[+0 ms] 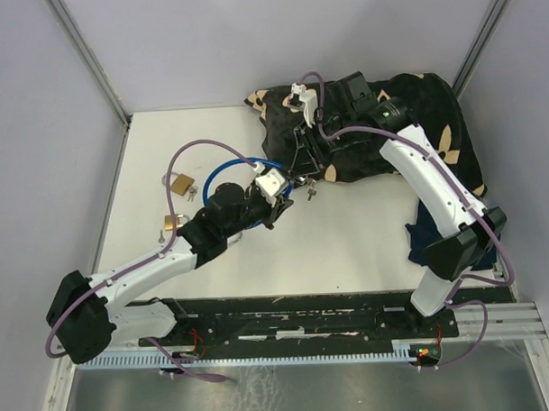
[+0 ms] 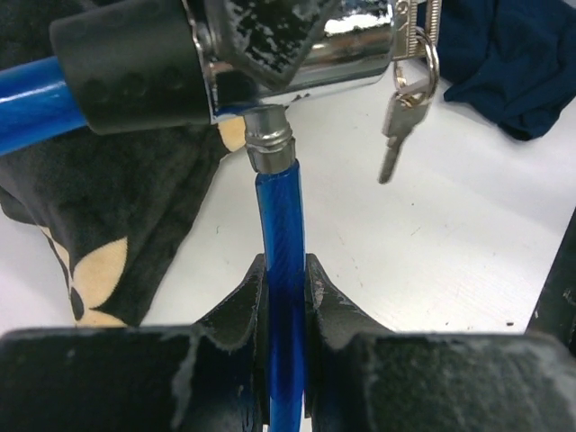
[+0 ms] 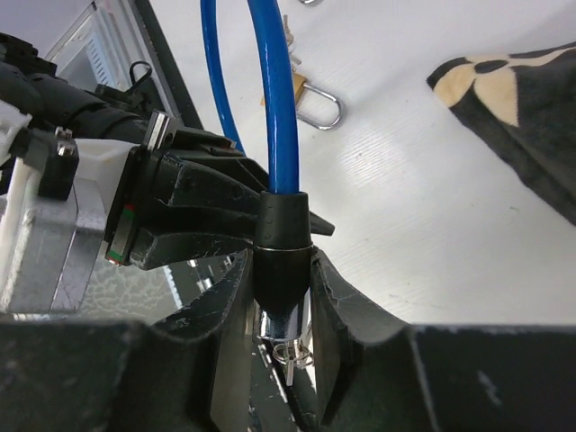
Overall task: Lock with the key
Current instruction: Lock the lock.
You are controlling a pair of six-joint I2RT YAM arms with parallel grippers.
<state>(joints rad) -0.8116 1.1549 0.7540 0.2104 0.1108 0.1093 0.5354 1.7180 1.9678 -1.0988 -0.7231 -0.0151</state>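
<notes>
A blue cable lock spans both grippers. My left gripper [image 2: 284, 270] is shut on the blue cable [image 2: 281, 216] just below its metal end piece [image 2: 270, 144]. That end piece meets the underside of the chrome and black lock body [image 2: 306, 54]. My right gripper [image 3: 282, 270] is shut on the lock body [image 3: 282, 238], one finger on each side of its black sleeve. A silver key [image 2: 396, 135] hangs on a ring from the chrome end of the body. In the top view both grippers [image 1: 276, 189] [image 1: 300, 164] meet at the table's middle, with the key [image 1: 310, 192] dangling below them.
Two brass padlocks [image 1: 179, 184] [image 1: 174, 222] lie to the left on the white table [image 1: 366, 238]. A dark cloth with cream shapes [image 1: 416, 119] is heaped at the back right. The cable loop [image 1: 221, 171] arcs left of the grippers.
</notes>
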